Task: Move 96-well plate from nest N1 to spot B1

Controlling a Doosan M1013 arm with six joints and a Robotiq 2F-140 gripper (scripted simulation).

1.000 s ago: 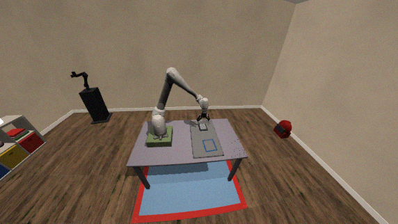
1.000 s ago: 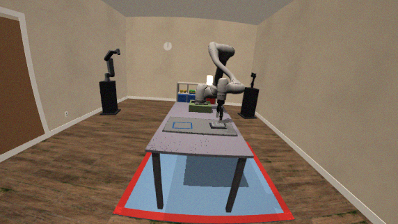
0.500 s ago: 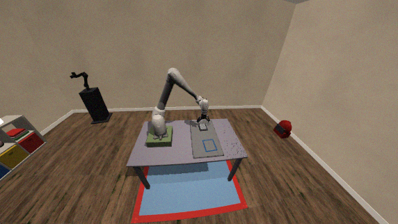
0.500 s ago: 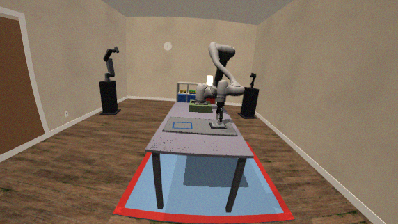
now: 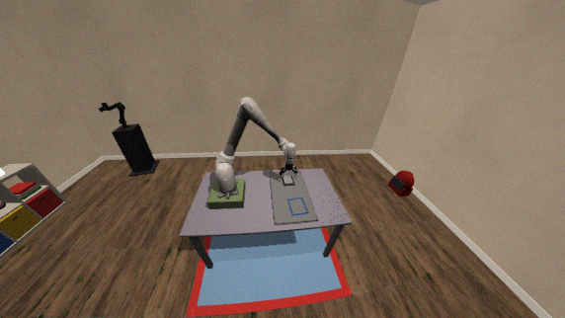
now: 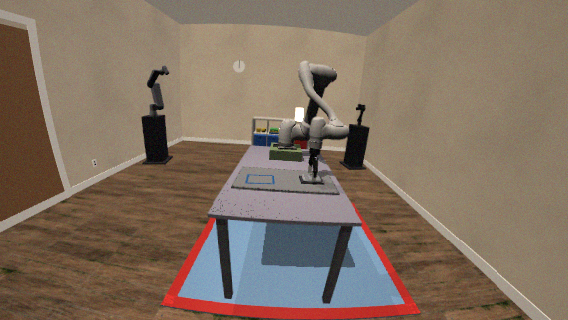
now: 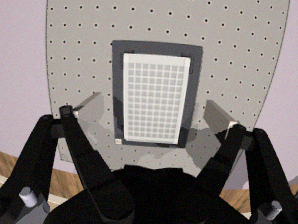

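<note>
Exterior view: nearest, one blue floor mat with a red border is laid on dark wood planks, and one grey-topped table on dark legs is set over it. On the table, one grey perforated deck mat is spread; one blue taped outline is marked on it toward one end, and one dark plate nest is placed toward the other. One white 96-well plate is seated flat in the nest, well apart from the outline, wells upward. One gripper is held above the plate, pointing down, its two black fingers spread to their widest on either side of the nest, with nothing between them. Behind the deck mat, one green base block is fixed to the table and the white arm is mounted on it. Farther back, two black pedestals are stood by the walls, each carrying a small dark arm. One shelf unit with coloured bins is placed against the far wall, one round clock is hung above it, and one red object is left on the floor by a side wall. A brown door panel is seen at the left.
</note>
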